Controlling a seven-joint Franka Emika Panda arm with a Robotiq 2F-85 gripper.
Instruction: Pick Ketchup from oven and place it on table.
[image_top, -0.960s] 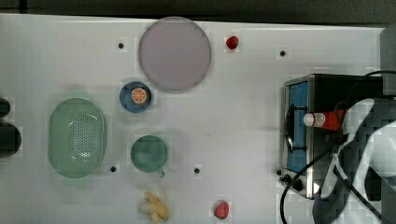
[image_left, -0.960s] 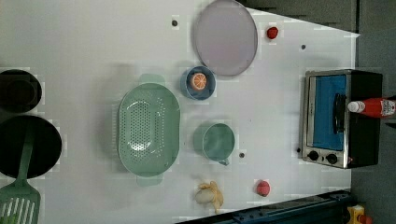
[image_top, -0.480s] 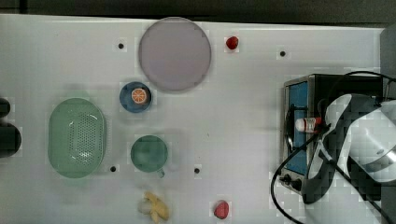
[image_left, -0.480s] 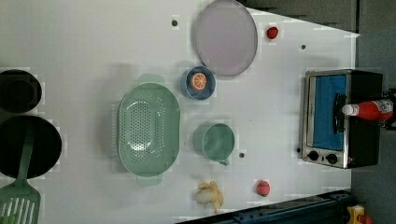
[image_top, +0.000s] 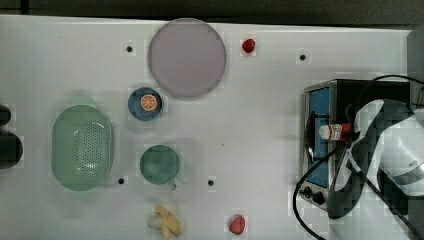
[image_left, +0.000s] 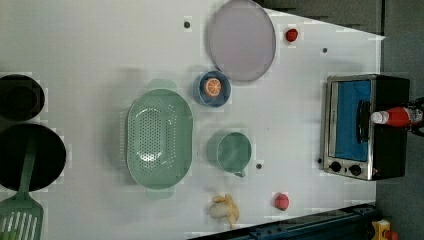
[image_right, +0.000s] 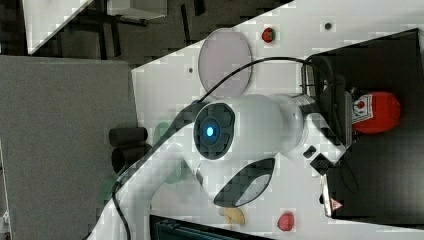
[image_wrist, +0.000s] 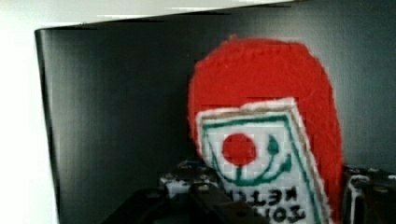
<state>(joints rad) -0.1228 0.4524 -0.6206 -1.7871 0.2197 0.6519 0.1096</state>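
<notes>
One ketchup bottle (image_top: 334, 132) has slid along the oven (image_left: 390, 125) top toward its door, apparently clamped in the pincer (image_wrist: 280, 205); the counter (image_top: 260, 125) placement remains.

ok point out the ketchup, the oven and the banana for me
Ketchup (image_left: 399, 116), left view, on its red body.
Oven (image_left: 353, 120), left view, on the blue glass door.
Banana (image_top: 166, 222), top view, on the middle of the fruit.
</notes>
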